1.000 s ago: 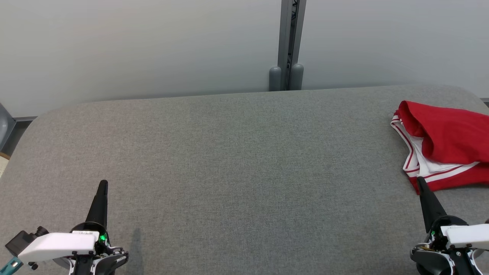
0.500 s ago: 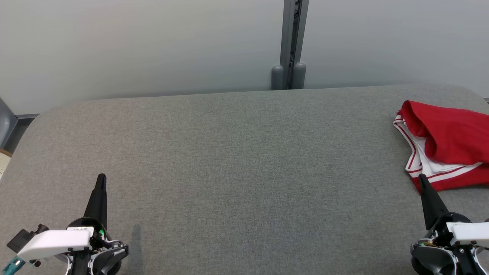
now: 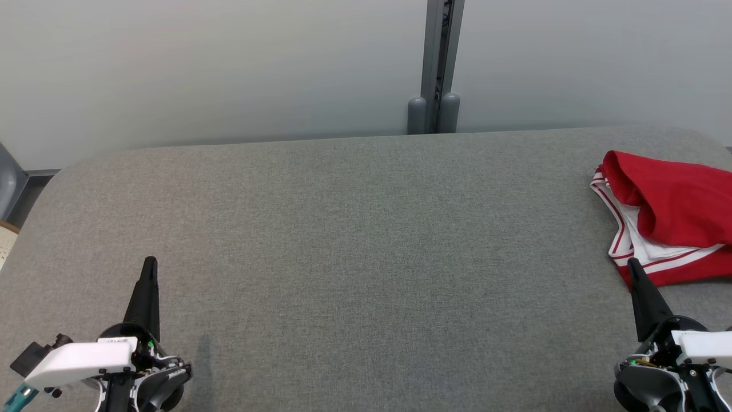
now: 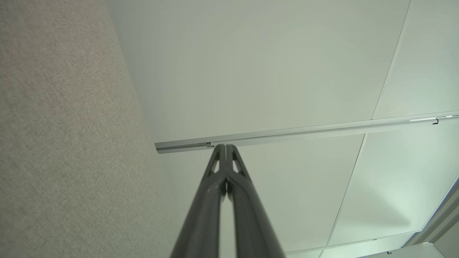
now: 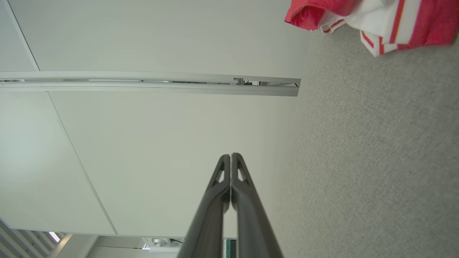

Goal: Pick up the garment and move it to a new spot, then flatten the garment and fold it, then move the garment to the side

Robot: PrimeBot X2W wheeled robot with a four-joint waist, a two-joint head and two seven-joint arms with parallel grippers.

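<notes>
A crumpled red garment [image 3: 675, 212] with white striped trim lies at the far right of the grey fabric table [image 3: 366, 240], partly cut off by the head view's edge; the right wrist view catches it in a top corner [image 5: 373, 18]. My right gripper [image 3: 632, 264] is shut and empty, its tip just before the garment's near hem. At the lower left my left gripper [image 3: 150, 263] is shut too, with nothing in it, far from the garment. Both wrist views show the fingers pressed together [image 4: 225, 147] [image 5: 230, 156].
A pale wall with a grey vertical post [image 3: 439, 63] runs behind the table's far edge. The table's rounded left corner [image 3: 51, 183] drops off toward the floor. Wide bare fabric lies between the two grippers.
The head view has shifted slightly, so table and garment sit a little further right. Both gripper tips stand a bit higher in the picture than a second ago.
</notes>
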